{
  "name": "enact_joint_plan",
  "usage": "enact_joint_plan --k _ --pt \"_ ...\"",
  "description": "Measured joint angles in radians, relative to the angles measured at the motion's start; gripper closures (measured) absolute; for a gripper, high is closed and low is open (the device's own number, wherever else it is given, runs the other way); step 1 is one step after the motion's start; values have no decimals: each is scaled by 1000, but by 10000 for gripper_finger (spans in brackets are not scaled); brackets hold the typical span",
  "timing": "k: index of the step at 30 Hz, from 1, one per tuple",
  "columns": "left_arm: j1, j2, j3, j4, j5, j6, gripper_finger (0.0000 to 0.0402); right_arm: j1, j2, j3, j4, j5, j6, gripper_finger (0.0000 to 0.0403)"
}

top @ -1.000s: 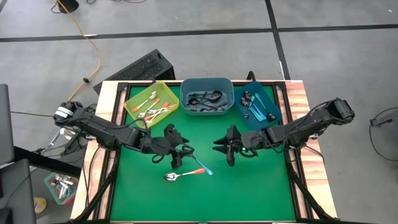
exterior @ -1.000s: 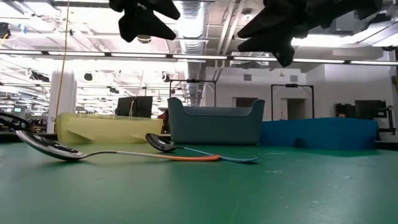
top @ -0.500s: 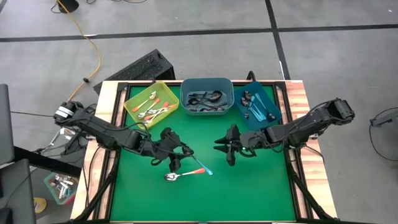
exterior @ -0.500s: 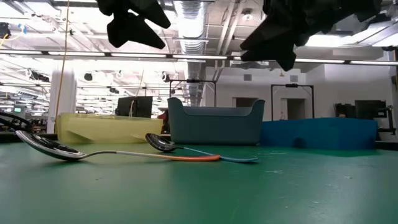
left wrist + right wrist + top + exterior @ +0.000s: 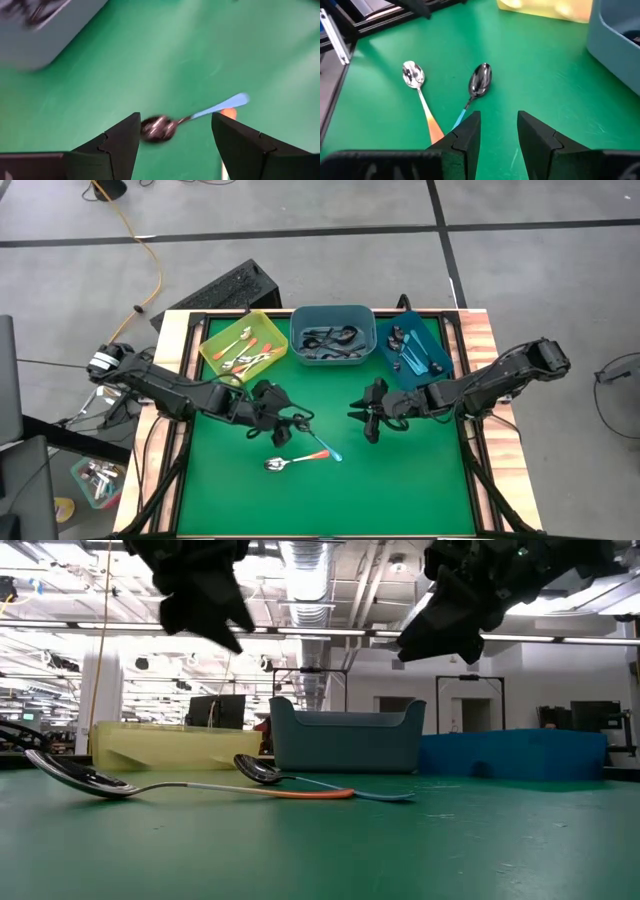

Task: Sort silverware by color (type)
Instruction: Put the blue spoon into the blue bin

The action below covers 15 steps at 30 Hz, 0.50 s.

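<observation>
Nearest to us on the green mat (image 5: 400,490) lay the two unsorted spoons, crossed at their handle ends: the orange-handled spoon (image 5: 287,461) and the teal-handled spoon (image 5: 318,441). Just above them hung the left gripper (image 5: 285,423), fingers wide apart and empty, probably so it could drop over the teal spoon's bowl. The right gripper (image 5: 372,420) hovered a little way off to the side, fingers partly apart, holding nothing; we judged it was waiting. Behind stood the yellow bin (image 5: 243,346) with orange spoons, the grey-blue bin (image 5: 332,334) with dark ones, and the blue bin (image 5: 413,350) with teal ones.
</observation>
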<state>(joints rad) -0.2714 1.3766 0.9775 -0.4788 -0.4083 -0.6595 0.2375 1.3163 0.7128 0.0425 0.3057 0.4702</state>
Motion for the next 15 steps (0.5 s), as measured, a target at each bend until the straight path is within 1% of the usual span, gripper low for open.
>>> enact_joint_plan --k 2,4,7,9,12,15 --pt "9 0 0 -55 2 -58 173 0 0 0 -4 8 0 262" --pt "14 0 0 -85 27 -96 173 0 0 0 -8 8 0 262" --pt "8 0 0 -91 81 -103 173 0 0 0 -8 9 0 262" --pt "-4 0 0 -89 97 -89 173 0 0 0 -8 9 0 262" --pt "-31 0 0 -89 79 -40 173 0 0 0 -8 10 0 262" --pt "-56 0 0 -90 31 -17 173 0 0 0 -8 10 0 262"
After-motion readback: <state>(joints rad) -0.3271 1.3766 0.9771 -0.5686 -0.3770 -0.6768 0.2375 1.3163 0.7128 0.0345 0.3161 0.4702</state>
